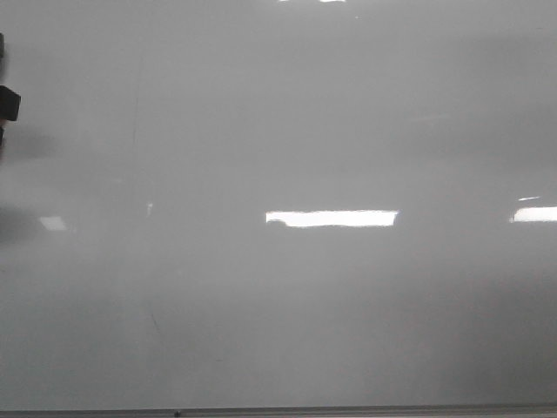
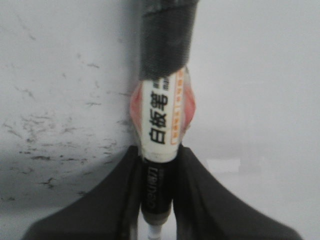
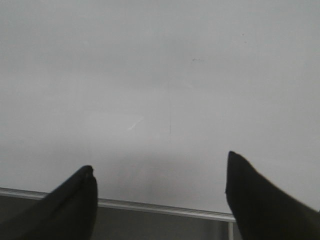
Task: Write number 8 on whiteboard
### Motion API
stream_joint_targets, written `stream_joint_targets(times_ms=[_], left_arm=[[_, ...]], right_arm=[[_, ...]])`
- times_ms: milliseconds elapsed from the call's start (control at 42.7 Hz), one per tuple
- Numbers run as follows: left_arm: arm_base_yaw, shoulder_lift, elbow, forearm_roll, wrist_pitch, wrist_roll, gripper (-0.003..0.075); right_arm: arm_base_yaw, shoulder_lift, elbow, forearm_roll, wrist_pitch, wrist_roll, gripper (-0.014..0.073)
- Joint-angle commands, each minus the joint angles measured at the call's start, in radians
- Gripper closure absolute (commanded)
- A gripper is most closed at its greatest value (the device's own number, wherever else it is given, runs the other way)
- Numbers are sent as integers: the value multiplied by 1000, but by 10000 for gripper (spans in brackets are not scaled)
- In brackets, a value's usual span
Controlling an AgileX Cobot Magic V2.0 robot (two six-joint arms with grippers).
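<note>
Between the two black fingers of my left gripper [image 2: 156, 190] sits a whiteboard marker [image 2: 159, 130], clamped tight with both fingers pressed against its barrel. The marker has a white label with black Chinese characters, an orange stripe along one side, and a dark cap or wrap [image 2: 165, 37] at its far end. Beyond it, in the left wrist view, the whiteboard [image 2: 260, 90] fills the background; on one side of the marker its surface carries many faint grey scratch marks [image 2: 37, 127], on the other side it looks clean.

My right gripper [image 3: 159, 195] stands wide apart, its two dark fingertips [image 3: 75, 200] framing bare board, with nothing between them. Past them I see the board's thin metal edge [image 3: 165, 209] and then plain pale surface with one faint vertical line [image 3: 170, 117].

In the front view the glossy grey-white board takes up the whole picture. Bright rectangular light reflections [image 1: 332, 219] lie across its middle and at the right edge, and the metal edge runs along the bottom. A dark piece of the left arm [image 1: 8, 103] shows at the far left border. I can find no number 8 on the board in any view.
</note>
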Motion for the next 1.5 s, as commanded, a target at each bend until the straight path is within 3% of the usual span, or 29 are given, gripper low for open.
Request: stream_joint_targets(times_ms=[0, 141, 469, 703, 843, 1031, 1218, 1476], left_arm=[[-6, -27, -30, -10, -70, -8, 696], [-6, -46, -30, -10, -35, -8, 741], [-6, -252, -35, -10, 188, -8, 741], [-6, -371, -203, -10, 620, 40, 741], [-27, -374, -313, -16, 815, 163, 741], [-136, -348, -371, -62, 967, 411, 741], [-297, -268, -376, -138, 1034, 604, 741], [-522, -139, -378, -149, 1037, 707, 741]], right_arm=[[3, -1, -32, 3, -55, -10, 36], [3, -1, -32, 3, -63, -10, 36], [3, -2, -32, 3, -71, -10, 36], [3, -2, -32, 3, -80, -10, 36], [3, -2, -32, 3, -78, -10, 36], [3, 17, -44, 3, -58, -10, 36], [5, 106, -134, 29, 53, -54, 36], [17, 242, -221, 245, 168, -345, 36]])
